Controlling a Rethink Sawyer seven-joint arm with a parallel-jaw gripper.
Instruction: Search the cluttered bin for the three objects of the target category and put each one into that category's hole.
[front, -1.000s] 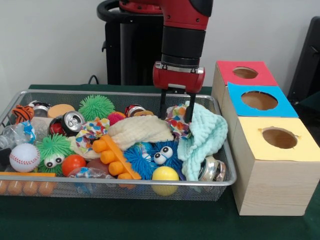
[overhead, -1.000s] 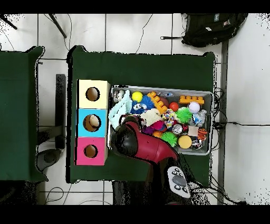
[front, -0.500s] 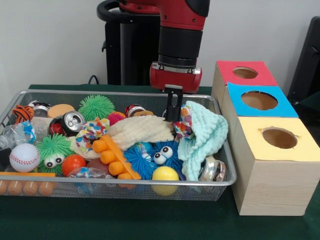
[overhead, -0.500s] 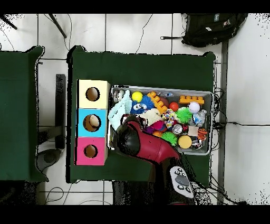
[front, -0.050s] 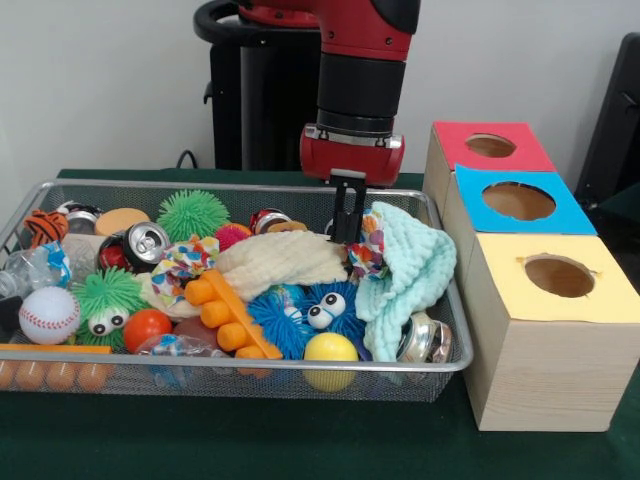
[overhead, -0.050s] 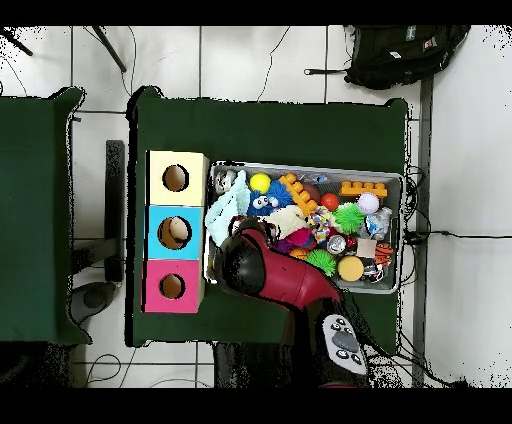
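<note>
Arm: red and black arm (front, -0.050s: 360, 70) reaches down over the right part of the bin; from above its body (overhead, -0.050s: 275, 280) hides the bin's near corner.
Gripper: gripper (front, -0.050s: 347, 235) hangs at the back right of the bin, its tips down at the patterned cloth.
Jaws: drawn together into one narrow dark column; whether they pinch the patterned cloth cannot be told.
Bin: wire mesh bin (front, -0.050s: 240, 377) on the green tabletop (front, -0.050s: 250, 440), packed with toys, cans and cloths.
Patterned cloth: multicoloured cloth (front, -0.050s: 366, 255) just under the gripper, touching the mint cloth.
Mint cloth: knitted mint cloth (front, -0.050s: 412, 270) draped at the bin's right end, over the rim.
Cream cloth: folded cream cloth (front, -0.050s: 280, 260) left of the gripper, mid-bin.
Second patterned cloth: bunched cloth (front, -0.050s: 180, 262) beside the drink can (front, -0.050s: 140, 245).
Other contents: blue fuzzy toy with eyes (front, -0.050s: 310, 312), yellow ball (front, -0.050s: 330, 350), baseball (front, -0.050s: 48, 315), green spiky ball (front, -0.050s: 192, 213), orange plastic toy (front, -0.050s: 228, 315).
Sorting box: wooden box (front, -0.050s: 545, 380) just right of the bin, with a red hole (front, -0.050s: 490, 146), a blue hole (front, -0.050s: 518, 200) and a yellow hole (front, -0.050s: 558, 276).
</note>
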